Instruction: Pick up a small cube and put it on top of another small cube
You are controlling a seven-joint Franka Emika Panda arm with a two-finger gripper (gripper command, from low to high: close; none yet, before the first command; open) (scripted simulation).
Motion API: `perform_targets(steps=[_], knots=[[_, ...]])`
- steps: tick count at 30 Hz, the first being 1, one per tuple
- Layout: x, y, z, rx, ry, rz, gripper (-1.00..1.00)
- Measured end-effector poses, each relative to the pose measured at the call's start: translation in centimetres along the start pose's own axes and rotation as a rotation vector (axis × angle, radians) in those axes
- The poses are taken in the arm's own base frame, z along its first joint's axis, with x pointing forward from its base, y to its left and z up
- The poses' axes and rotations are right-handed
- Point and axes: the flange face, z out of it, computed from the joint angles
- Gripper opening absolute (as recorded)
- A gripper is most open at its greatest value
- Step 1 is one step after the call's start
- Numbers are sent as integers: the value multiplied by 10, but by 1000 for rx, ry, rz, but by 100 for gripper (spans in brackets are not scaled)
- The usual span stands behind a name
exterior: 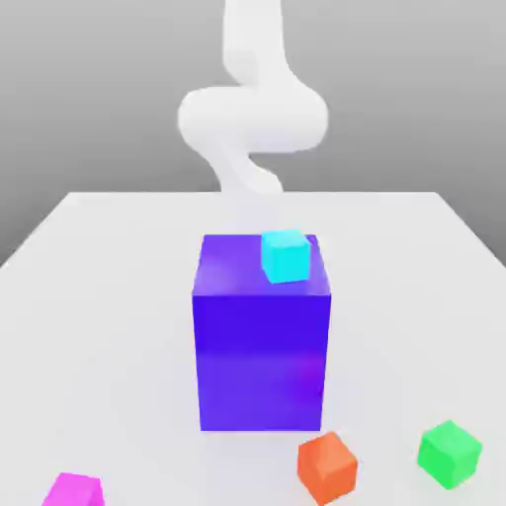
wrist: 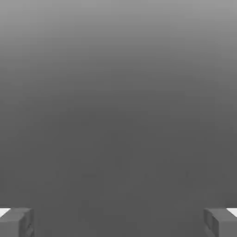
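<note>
Magenta-pink small cube (exterior: pixel 73 490) sits at the near left corner of the white bench (exterior: pixel 99 296), well apart from the orange-red cube (exterior: pixel 327 466) and green cube (exterior: pixel 449 454) near right. Cyan cube (exterior: pixel 286 255) rests atop the tall blue block (exterior: pixel 261 336). Jaws are wide apart, gripping nothing.

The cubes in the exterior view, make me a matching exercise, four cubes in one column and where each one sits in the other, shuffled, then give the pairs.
Column one:
1. cyan cube
2. magenta-pink cube
3. orange-red cube
4. green cube

Column two:
A. on the table, near the exterior view's bottom left corner
B. on top of the big blue block
C. on the table, farthest to the exterior view's right
D. on the table, just in front of the block's right corner

Pairs: 1-B, 2-A, 3-D, 4-C
</note>
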Motion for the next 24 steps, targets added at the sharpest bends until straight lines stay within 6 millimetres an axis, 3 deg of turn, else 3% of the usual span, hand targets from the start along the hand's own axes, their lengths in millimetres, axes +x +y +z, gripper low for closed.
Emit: perform_targets(steps=[6, 12, 19, 24], knots=[[25, 25, 105, -90, -121, 30, 0], [34, 68, 205, -188, -223, 64, 0], [30, 141, 310, -318, -321, 106, 0], [14, 201, 376, -419, -384, 124, 0]])
